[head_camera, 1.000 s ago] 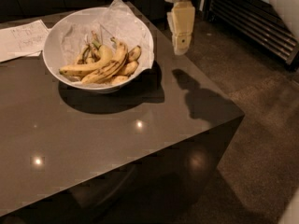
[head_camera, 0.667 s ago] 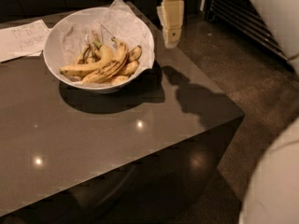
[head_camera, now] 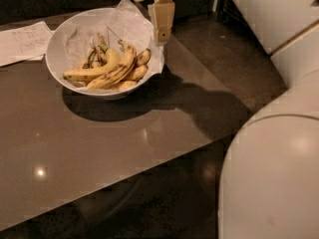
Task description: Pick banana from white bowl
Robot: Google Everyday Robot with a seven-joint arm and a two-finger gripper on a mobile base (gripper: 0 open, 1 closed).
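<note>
The banana (head_camera: 119,71) lies among other bananas in the white bowl (head_camera: 56,69), which stands near the far right corner of the table (head_camera: 99,148). The tool (head_camera: 161,34) hangs just beside the bowl's right rim; whether it is spread or pressed together I cannot tell. A paper sheet (head_camera: 22,41) lies at the far left edge, and I cannot read its handwriting.
</note>
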